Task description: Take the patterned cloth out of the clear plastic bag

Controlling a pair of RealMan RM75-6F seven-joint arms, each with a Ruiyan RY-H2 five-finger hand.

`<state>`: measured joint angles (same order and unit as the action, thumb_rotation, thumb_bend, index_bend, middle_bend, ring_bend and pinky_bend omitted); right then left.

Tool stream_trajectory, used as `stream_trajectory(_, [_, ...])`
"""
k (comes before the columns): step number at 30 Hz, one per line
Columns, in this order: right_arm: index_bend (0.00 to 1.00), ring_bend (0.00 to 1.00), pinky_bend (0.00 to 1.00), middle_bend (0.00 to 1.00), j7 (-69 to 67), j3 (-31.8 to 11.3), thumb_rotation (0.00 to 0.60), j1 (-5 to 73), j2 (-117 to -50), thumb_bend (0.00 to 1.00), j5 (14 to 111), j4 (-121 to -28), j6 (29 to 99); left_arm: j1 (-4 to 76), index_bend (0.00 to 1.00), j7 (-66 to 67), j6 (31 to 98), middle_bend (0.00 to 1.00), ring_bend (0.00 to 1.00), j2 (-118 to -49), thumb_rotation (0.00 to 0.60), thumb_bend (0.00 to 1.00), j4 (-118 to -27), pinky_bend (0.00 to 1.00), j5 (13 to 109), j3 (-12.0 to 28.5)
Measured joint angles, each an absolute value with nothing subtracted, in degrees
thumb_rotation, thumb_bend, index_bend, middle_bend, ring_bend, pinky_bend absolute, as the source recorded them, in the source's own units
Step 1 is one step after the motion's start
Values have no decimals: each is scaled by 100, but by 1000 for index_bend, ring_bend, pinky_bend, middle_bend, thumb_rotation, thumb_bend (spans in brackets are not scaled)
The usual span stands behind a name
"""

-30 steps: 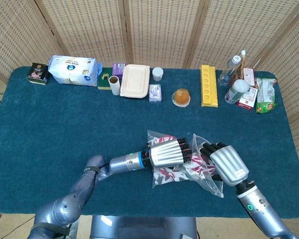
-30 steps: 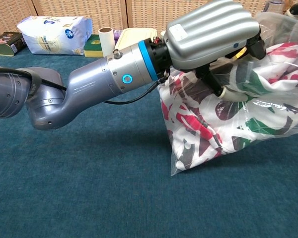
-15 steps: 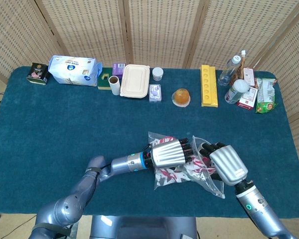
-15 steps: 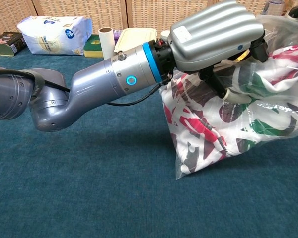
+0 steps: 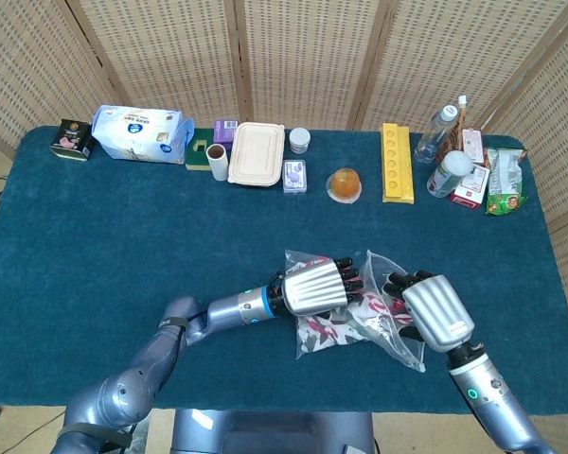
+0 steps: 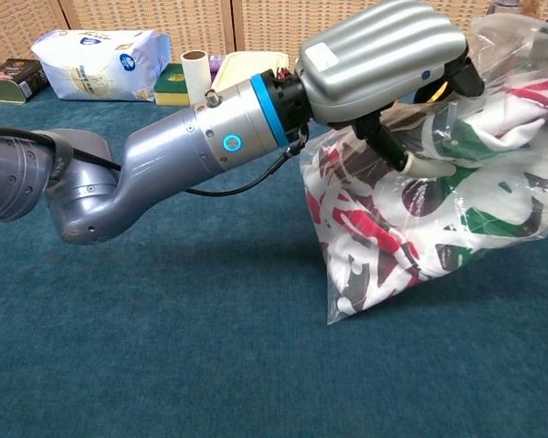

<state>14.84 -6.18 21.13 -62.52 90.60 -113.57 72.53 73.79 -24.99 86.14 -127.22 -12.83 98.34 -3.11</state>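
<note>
Since a second ago, both hands barely moved; in the chest view, lower corner of the clear plastic bag now slightly further right over the blue desk (image 5: 123,246). Otherwise unchanged: same holds, same row of goods along the far edge.

Bag held up above the desk near its front edge, long axis running left to right in the head view, closed bottom corner toward the robot's left, mouth toward its right. Still inside, filling most of the bag: patterned cloth (image 6: 411,219), white with red, green and dark shapes, bunched.

Left hand (image 5: 314,287) laid over the bag's upper left part, fingers curled down onto plastic and cloth, gripping them from above. Right hand (image 5: 434,309) at the mouth end, fingertips hooked at the plastic rim; probably pinching it, though actual contact hidden by the back of the hand. Right hand out of the chest view.

Behind, well apart: white lidded container (image 5: 257,153), yellow tray (image 5: 396,162).
</note>
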Motion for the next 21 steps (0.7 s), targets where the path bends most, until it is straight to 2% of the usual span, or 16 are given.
stream_trajectory(7, [660,659,574,529,1574,-614,600,2087,-6362,367,9012,-11346,7320,7312,313,-2642,8574,369,316,-12641,600,32,-1466,363,9754,-238])
stream_trajectory(10, [662,663,573,532,1639,-614,600,2084,-6399,367,8973,-11355,7324,7283,229,-2675,8534,288,237,-12587,600,8,-1571,299,9722,-208])
stream_trajectory(15, [662,663,568,532,1818,-637,600,2088,-6465,366,8786,-11373,7304,7264,176,-2751,8411,232,178,-12445,600,0,-1887,275,9611,-84])
stream_trajectory(21, [662,663,555,532,1954,-675,600,2109,-6485,366,8534,-11360,7240,7226,146,-2747,8289,216,166,-12087,600,0,-2500,274,9541,18])
